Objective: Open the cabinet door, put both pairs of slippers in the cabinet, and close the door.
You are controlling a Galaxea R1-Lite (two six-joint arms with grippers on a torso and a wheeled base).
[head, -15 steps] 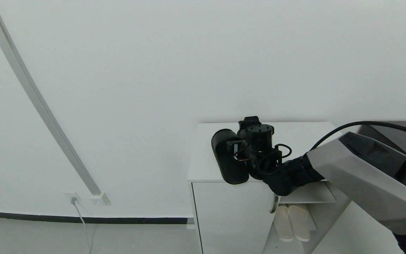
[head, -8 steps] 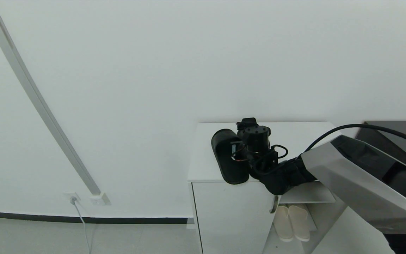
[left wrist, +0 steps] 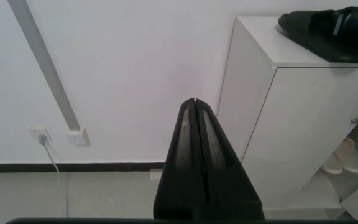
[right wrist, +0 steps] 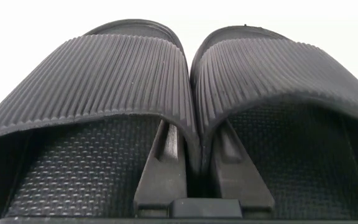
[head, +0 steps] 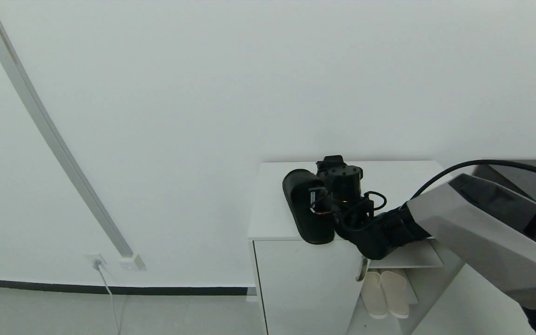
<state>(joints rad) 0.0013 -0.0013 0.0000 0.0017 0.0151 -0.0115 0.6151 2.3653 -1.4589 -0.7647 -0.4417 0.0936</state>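
A pair of black slippers [head: 307,209] lies on the top of the white cabinet [head: 272,209], overhanging its front edge. My right gripper [head: 318,204] is shut on them: in the right wrist view its fingers [right wrist: 163,168] sit inside both slippers [right wrist: 123,81] and pinch the two inner strap walls together. A pair of white slippers [head: 384,293] stands on a low shelf inside the cabinet, behind the open right door [head: 454,302]. My left gripper [left wrist: 194,106] is held nearly level, shut and empty, to the left of the cabinet [left wrist: 291,124].
The cabinet's left door [head: 305,284] is closed, with a handle [head: 363,270] at its edge. A grey conduit [head: 49,130] runs down the wall to a socket [head: 95,259] with a cable. Bare floor lies to the left of the cabinet.
My right arm swung slightly left, then back right. The black slippers have turned and shifted a little right on the cabinet top, showing more of the inside.
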